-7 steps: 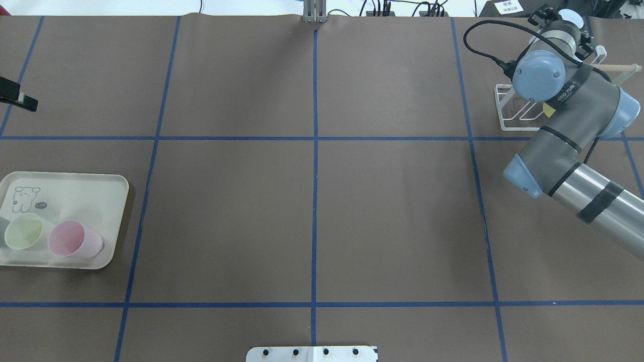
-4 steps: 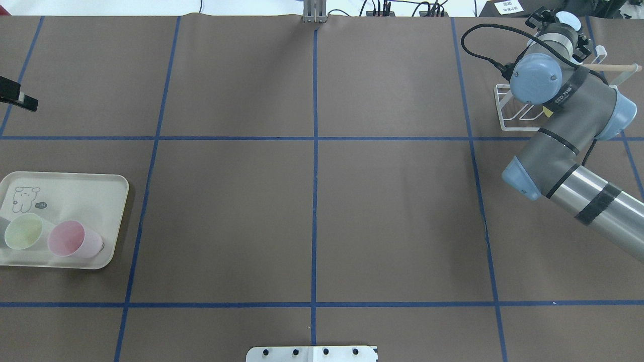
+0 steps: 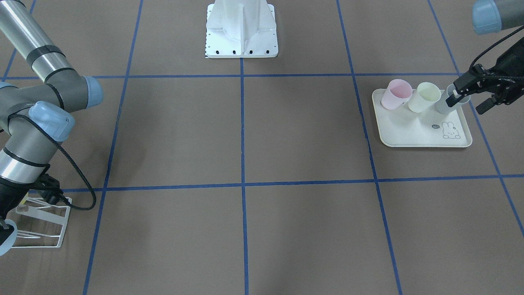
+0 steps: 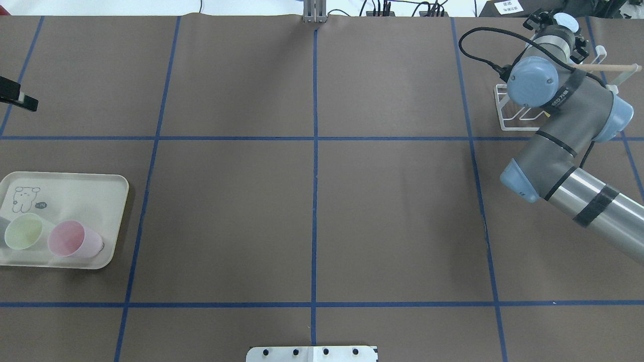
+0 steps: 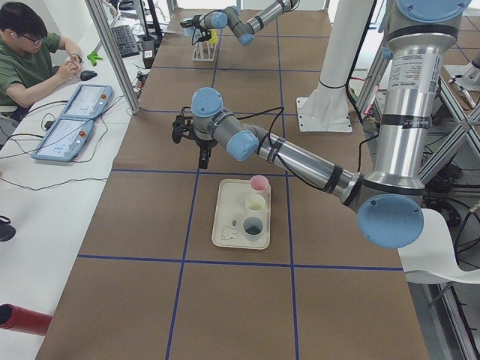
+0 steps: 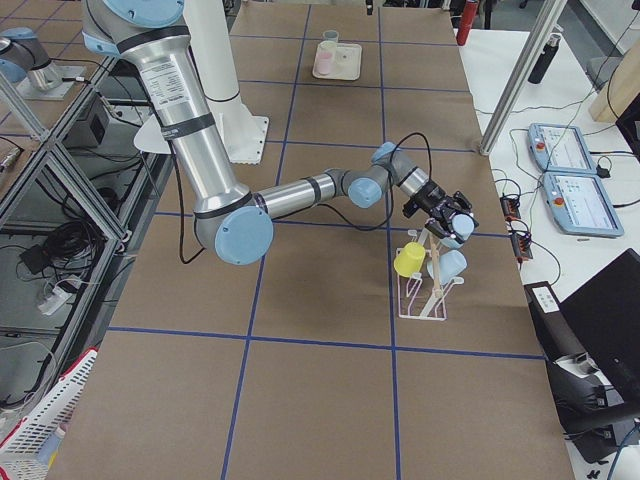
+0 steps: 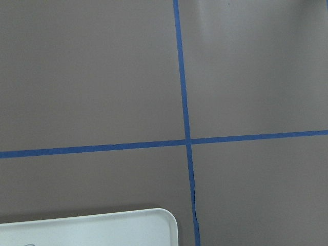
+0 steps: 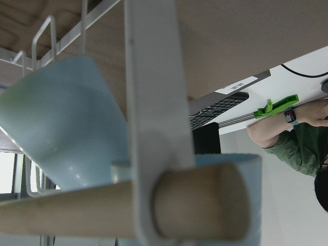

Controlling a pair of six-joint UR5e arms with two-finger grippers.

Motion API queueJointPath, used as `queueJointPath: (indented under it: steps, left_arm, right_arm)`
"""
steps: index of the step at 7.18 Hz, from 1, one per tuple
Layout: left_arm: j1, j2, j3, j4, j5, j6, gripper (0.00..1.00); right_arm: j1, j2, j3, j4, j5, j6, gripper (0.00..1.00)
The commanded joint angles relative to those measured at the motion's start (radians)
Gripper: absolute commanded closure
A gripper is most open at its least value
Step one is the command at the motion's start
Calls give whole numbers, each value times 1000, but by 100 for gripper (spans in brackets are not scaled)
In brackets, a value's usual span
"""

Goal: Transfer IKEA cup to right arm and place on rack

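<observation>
Cup at the rack: the right gripper appeared closed on a pale-blue cup at the table's far right, close against the rack and its wooden rod. The wrist hid most of the fingers, so the grip was judged from the cup sitting at the claw's tip. A yellow cup and a blue cup hung lower on the rack.

At the table's left, the left gripper hovered with its claw spread and empty, over bare table on the far side of the tray. A pink cup, a green cup and a grey cup stood on the tray.

The cup looked like thin moulded plastic: light, stiff and smooth. Its tapered wall seemed likely to slide out of a loose pinch toward the narrow end. A firm hold on the wall near the rim, one finger inside and one outside, seemed safest and would leave the mouth free to go over a prong. A drop would probably not break it, but it could bounce and roll.
</observation>
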Motion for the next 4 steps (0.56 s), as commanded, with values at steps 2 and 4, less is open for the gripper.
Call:
queueJointPath:
  steps: [2, 4]
  left_arm:
    - [2, -1, 0, 0, 0, 0, 0]
    - [2, -3, 2, 0, 0, 0, 0]
  right_arm:
    - [-10, 1, -20, 1, -8, 0, 42]
    - [-24, -1, -33, 0, -21, 2, 42]
